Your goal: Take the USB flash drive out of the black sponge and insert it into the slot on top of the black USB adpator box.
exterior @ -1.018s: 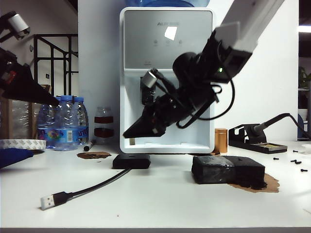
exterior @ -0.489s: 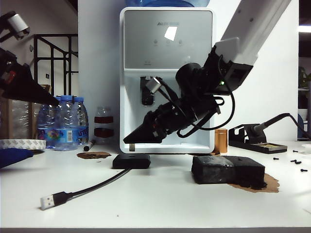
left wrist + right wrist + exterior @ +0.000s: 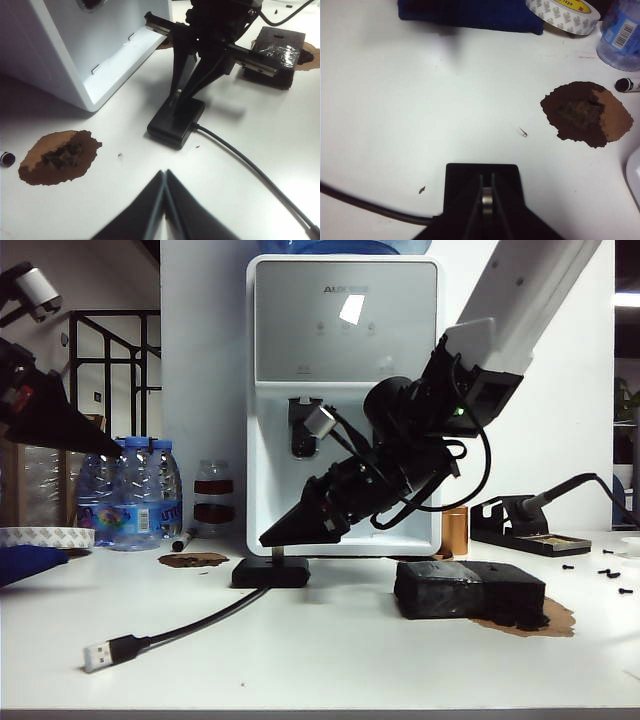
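Note:
My right gripper [image 3: 273,538] slants gently down over the black USB adaptor box [image 3: 270,572], shut on the small silver USB flash drive [image 3: 277,552]. In the right wrist view the drive [image 3: 487,199] sits pinched between the jaws of the right gripper [image 3: 487,192], right above the box [image 3: 465,177]. From the left wrist view the drive [image 3: 178,95] stands upright with its lower end at the top of the box [image 3: 176,120]. The black sponge [image 3: 468,590] lies to the right on the table. My left gripper [image 3: 165,172] is shut and empty, hanging high at the left [image 3: 112,447].
A white water dispenser [image 3: 343,400] stands right behind the box. The box's cable runs forward to a silver plug [image 3: 98,654]. Bottles [image 3: 135,495], a tape roll [image 3: 40,536] and a blue cloth [image 3: 25,562] are at the left, a soldering iron stand [image 3: 525,525] at the right.
The right gripper has sunk with the drive towards the adaptor box, so that the drive's lower end now reaches the box's top. The left arm has kept still.

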